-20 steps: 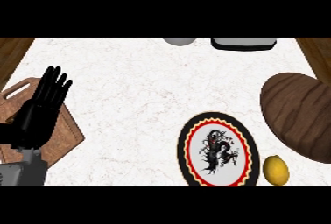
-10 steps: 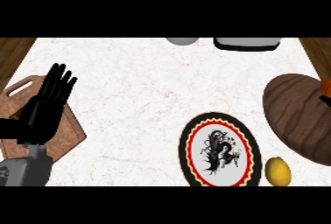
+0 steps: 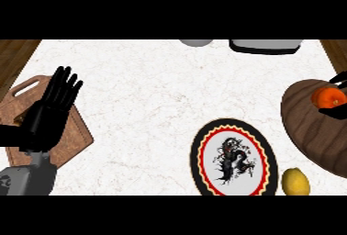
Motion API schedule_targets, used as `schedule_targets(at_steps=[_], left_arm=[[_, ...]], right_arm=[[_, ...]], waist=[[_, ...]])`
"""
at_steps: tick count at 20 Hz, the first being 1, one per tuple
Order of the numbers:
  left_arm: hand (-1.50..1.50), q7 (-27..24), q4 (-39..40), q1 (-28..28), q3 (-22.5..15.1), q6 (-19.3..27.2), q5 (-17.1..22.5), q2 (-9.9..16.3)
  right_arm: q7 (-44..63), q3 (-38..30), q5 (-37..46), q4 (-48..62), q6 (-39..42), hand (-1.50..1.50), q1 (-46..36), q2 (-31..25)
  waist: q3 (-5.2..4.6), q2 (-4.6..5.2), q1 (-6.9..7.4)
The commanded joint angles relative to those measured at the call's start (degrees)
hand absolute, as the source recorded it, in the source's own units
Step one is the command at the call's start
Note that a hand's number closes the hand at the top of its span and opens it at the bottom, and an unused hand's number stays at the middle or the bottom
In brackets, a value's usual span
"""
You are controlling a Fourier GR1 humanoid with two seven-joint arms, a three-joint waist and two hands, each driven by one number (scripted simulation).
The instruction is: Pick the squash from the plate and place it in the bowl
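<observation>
An orange squash (image 3: 329, 96) shows at the right edge, above the far side of the brown wooden bowl (image 3: 311, 131). Black fingers of my right hand (image 3: 337, 111) curl round it above and below; the rest of that hand is out of view. The round plate (image 3: 198, 156), with a red and yellow rim and a black dragon drawing, lies left of the bowl with nothing on it. My left hand (image 3: 47, 117) stays open at the left, fingers up, over a wooden cutting board (image 3: 76, 137).
A yellow lemon (image 3: 295, 182) lies on the counter between the plate and the bowl, near the lower edge. A grey round object (image 3: 196, 42) and a dark-rimmed white container (image 3: 264, 46) stand at the far edge.
The squash, held in my right hand, has come into view from the right and now sits farther in over the bowl. My left hand has barely shifted.
</observation>
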Motion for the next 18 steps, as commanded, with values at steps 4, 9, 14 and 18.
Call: schedule_targets(at_steps=[4,9,14,18], left_arm=[[0.0,-1.72,3.32,-0.11,0.76,-1.42,-0.57,0.63],[0.0,-1.77,1.84,0.67,1.07,-0.29,0.01,-0.61],[0.0,1.76,-1.18,0.79,1.92,-1.05,1.73,1.15],[0.0,2.89,-2.8,-0.27,0.41,2.07,-0.54,-0.49]], right_arm=[[-15.06,-4.99,-3.84,11.83,2.39,-1.5,-5.35,0.95],[-19.03,-15.48,-14.82,12.77,3.92,-1.5,-7.32,2.85],[-19.55,-23.5,-21.52,17.77,8.5,-1.5,-7.68,-4.22],[-20.63,-26.15,-23.17,20.74,11.33,-1.5,-5.68,-10.35]], waist=[[0.09,0.22,-0.43],[0.11,-0.08,-1.33],[0.09,-0.17,-1.28],[0.1,-0.18,-1.56]])
